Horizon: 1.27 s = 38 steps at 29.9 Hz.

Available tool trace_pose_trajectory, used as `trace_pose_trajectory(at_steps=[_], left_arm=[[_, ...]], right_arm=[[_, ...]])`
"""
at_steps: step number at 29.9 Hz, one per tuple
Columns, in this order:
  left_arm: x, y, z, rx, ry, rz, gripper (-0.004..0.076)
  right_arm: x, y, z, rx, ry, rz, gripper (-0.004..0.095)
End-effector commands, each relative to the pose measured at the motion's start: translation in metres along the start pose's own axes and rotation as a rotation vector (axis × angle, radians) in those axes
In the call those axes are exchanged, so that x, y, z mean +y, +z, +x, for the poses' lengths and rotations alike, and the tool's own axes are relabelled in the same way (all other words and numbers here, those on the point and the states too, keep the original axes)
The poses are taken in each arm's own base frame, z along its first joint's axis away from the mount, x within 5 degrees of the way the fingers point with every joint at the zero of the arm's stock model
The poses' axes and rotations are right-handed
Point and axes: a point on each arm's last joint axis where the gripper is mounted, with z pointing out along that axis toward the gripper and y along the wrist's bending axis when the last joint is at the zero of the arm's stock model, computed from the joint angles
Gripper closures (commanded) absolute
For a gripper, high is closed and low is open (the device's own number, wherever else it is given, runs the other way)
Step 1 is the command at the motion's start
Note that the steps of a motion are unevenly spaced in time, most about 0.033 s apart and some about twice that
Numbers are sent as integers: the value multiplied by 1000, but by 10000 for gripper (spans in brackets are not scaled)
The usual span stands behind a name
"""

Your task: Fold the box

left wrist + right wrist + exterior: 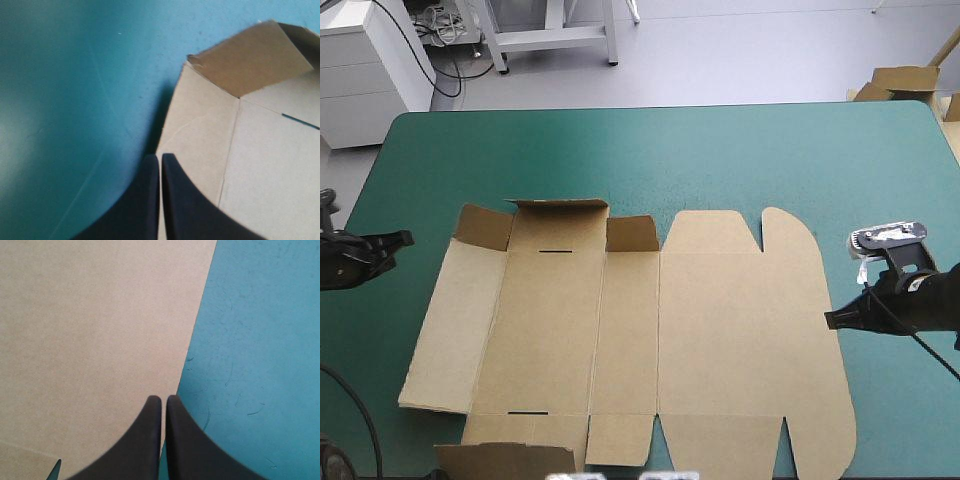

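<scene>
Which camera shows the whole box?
The high view: the box lies nearly whole in frame, far flaps raised. The left wrist view shows only a raised corner; the right wrist view only a flat panel's edge.

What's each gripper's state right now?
Left gripper: closed, holding nothing, just off the left edge of the box.
Right gripper: closed, holding nothing, tip at the box's right edge.

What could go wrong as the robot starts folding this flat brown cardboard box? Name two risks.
1. The right pincer is shut at the right edge of the brown box; pushing in might slide the sheet instead of lifting it.
2. A small brown flap at the far left corner stands raised; the shut left pincer, close by, could crush it when moving in.
</scene>
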Motion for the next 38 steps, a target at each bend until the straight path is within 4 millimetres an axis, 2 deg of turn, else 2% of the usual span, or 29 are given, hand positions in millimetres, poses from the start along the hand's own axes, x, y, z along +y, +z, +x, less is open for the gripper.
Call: trace_pose_trajectory(at_steps=[1, 4, 7, 11, 16, 19, 23, 25, 28, 32, 38], left_arm=[[23, -19, -6, -34, -82, 14, 731], [47, -27, 4, 15, -87, -12, 731], [57, -33, 12, 62, -23, -3, 731], [56, -34, 16, 107, 81, 25, 731], [55, -34, 16, 108, 76, 26, 712], [56, -33, 17, 111, 75, 23, 578], [56, -33, 17, 114, 74, 23, 256], [55, -30, 19, 117, 13, 38, 150], [54, -19, 29, 138, -28, 91, 129], [54, 4, 57, 219, -25, 170, 135], [54, 22, 82, 283, 13, 224, 148]], right_arm=[[0, -9, -5, -67, -6, 15, 914], [0, -9, -6, -70, -14, 17, 915], [-1, -9, -7, -84, -16, 22, 915], [-1, -9, -8, -94, -18, 26, 914], [-1, -9, -8, -94, -27, 27, 915], [-1, -9, -8, -94, -27, 27, 915], [-1, -9, -8, -94, -27, 27, 914], [-1, -9, -8, -94, -27, 27, 915], [-1, -9, -8, -94, -28, 27, 915], [-1, -9, -8, -94, -32, 27, 914], [-1, -9, -8, -94, -32, 27, 915]])
